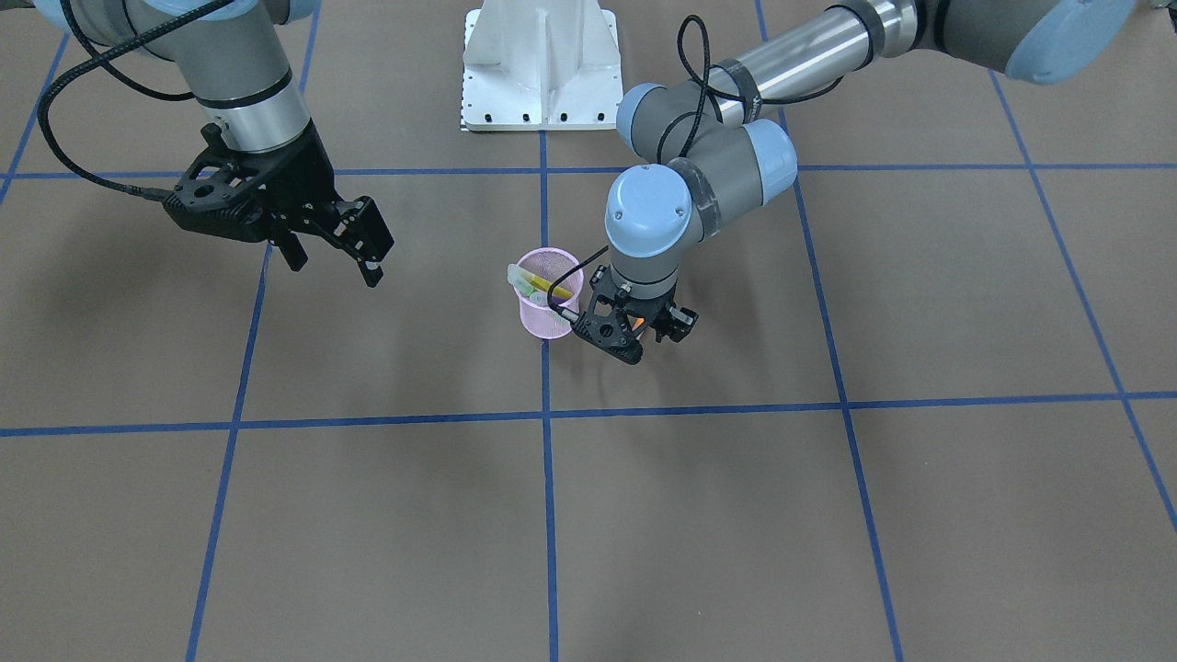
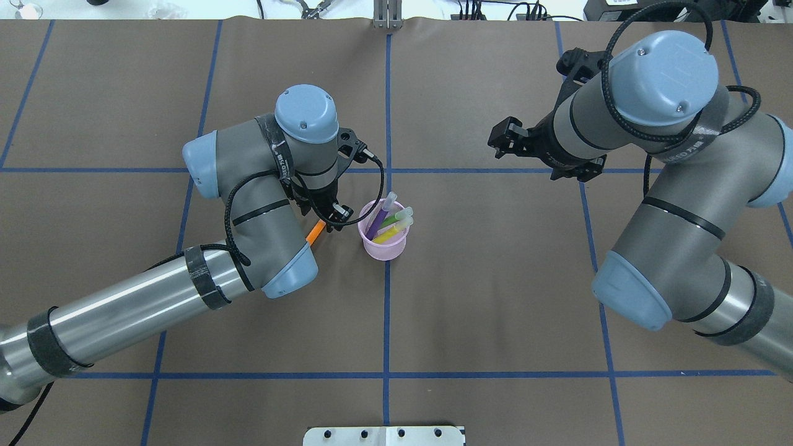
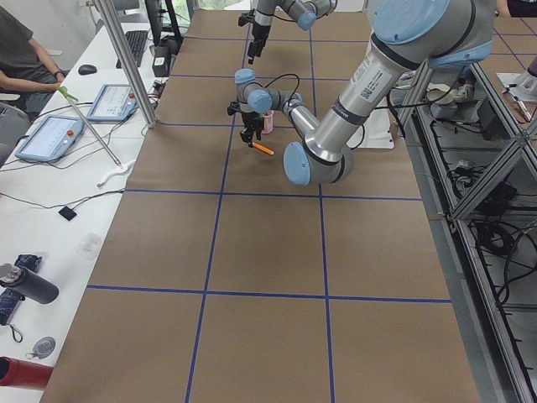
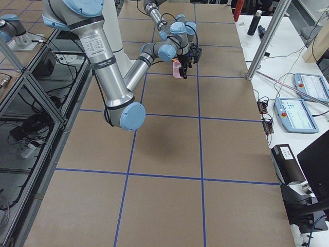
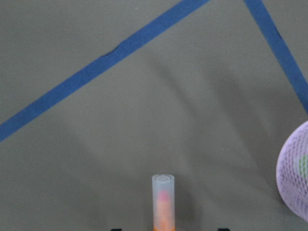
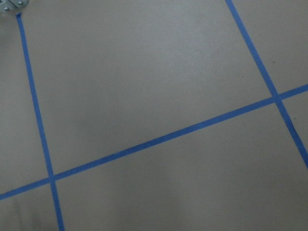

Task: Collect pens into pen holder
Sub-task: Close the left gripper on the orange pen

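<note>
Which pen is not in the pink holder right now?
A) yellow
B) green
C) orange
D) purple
C. The orange pen is outside the cup, at the left gripper just beside the pen holder, while the purple pen, green pen and yellow pen stand inside it.

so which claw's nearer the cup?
Left. The left claw is down at the orange pen, right beside the cup. The right claw hangs off on the cup's other side, well away.
</note>
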Controlling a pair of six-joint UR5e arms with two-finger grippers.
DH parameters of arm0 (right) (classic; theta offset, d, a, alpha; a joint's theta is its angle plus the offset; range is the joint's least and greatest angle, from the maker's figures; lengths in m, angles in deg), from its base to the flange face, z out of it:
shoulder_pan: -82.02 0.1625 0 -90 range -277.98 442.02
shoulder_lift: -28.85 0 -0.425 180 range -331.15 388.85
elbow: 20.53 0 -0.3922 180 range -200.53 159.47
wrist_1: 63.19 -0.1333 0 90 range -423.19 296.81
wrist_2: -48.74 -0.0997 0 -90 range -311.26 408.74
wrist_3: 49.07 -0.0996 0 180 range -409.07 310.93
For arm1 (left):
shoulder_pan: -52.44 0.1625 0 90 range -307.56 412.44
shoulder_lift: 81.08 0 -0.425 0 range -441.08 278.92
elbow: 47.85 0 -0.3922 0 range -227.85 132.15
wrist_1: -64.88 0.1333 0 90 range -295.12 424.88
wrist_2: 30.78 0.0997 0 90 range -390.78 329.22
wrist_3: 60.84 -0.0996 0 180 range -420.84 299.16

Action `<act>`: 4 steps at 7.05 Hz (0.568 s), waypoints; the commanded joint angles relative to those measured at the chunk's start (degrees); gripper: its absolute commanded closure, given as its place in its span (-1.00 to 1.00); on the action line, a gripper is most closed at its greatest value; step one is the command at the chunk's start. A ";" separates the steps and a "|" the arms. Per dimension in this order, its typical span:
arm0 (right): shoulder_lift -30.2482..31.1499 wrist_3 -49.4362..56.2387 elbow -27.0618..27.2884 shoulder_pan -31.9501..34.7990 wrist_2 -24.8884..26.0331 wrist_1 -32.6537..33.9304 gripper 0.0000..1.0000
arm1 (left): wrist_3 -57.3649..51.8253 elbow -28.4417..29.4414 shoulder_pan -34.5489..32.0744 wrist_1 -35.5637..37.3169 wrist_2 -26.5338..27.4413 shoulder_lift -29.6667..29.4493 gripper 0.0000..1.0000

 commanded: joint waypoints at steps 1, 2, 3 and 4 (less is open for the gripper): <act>0.06 0.15 0.01 1.23 -2.08 -0.04 -1.00 | -0.22 0.31 0.05 0.07 -1.60 -0.09 -0.22; 0.06 0.15 0.02 1.23 -1.99 -0.04 -1.00 | -0.22 0.40 0.05 0.07 -1.61 0.00 -0.14; 0.06 0.15 0.02 1.32 -2.08 -0.04 -1.00 | -0.22 0.66 -0.03 0.07 -1.61 0.00 -0.14; 0.06 0.15 0.02 1.41 -2.34 -0.04 -1.00 | -0.22 0.67 -0.03 0.07 -1.61 0.00 -0.14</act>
